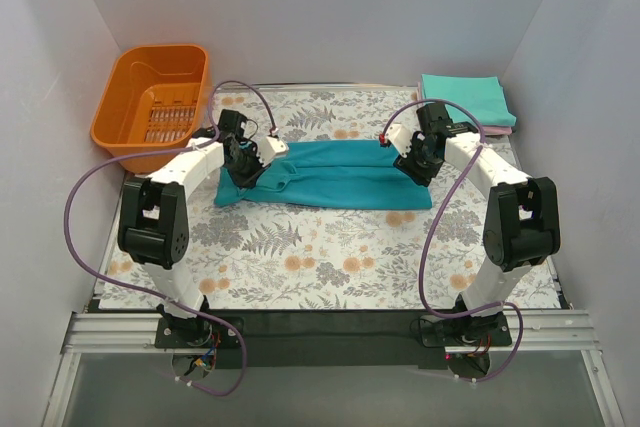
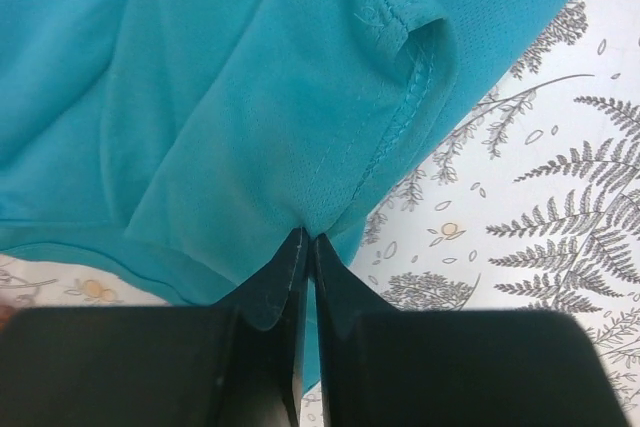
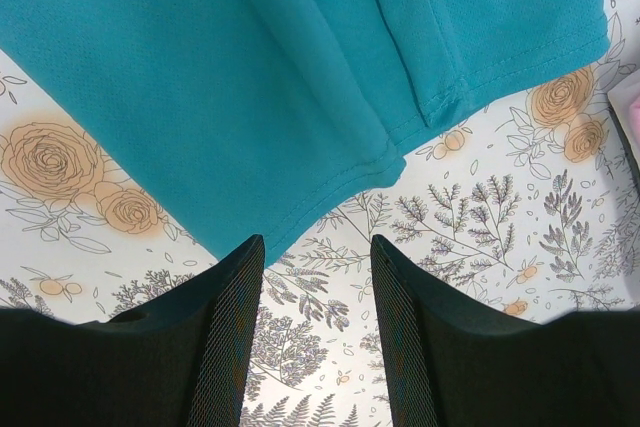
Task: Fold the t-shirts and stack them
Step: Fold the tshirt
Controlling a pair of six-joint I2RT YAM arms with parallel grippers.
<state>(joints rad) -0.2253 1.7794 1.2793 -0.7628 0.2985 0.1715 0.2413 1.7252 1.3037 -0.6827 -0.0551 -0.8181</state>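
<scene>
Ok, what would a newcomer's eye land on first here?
The teal-blue shirt, stretched in a long band across the middle of the table. The left tool is pinched shut on its left end, while the right tool hangs open by its right corner. An orange basket sits far left.
</scene>
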